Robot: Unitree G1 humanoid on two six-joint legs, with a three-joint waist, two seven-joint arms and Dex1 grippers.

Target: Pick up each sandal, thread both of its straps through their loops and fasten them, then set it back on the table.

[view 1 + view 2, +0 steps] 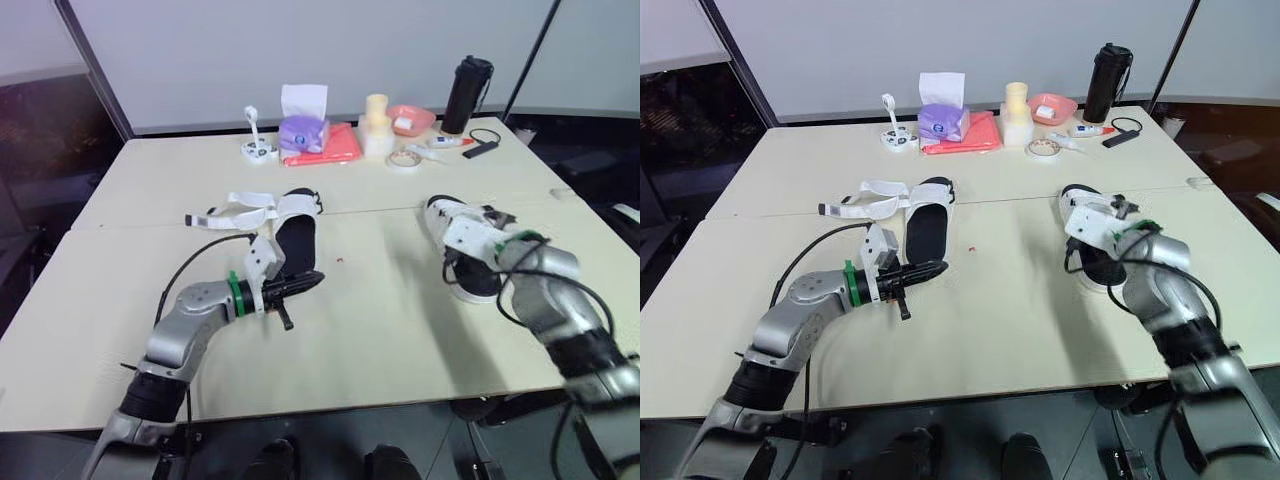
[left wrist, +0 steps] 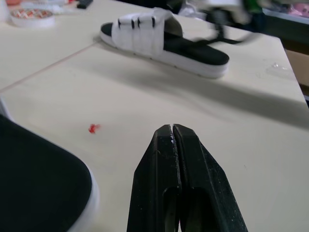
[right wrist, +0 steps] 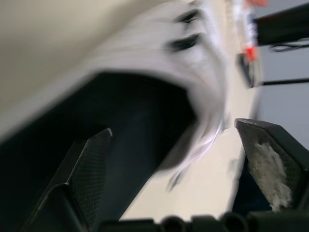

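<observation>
Two black-soled sandals with white straps lie on the pale desk. Left sandal: straps loose and splayed flat. The left hand is closed and empty just beside its heel. Right sandal, well to that sandal's right: straps look threaded. The right hand is spread wide and straddles it without clamping.

Judged step: right sandal finished. Next, open the left hand and lift the loose-strapped sandal.

Beyond the right sandal: pink bowl holding a small white item; beyond the left one: purple tissue box, tissue standing up.

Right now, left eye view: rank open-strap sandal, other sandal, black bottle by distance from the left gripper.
From left gripper:
1. Open-strap sandal, beside it.
2. Other sandal, right side.
3. Black bottle, far right corner.
</observation>
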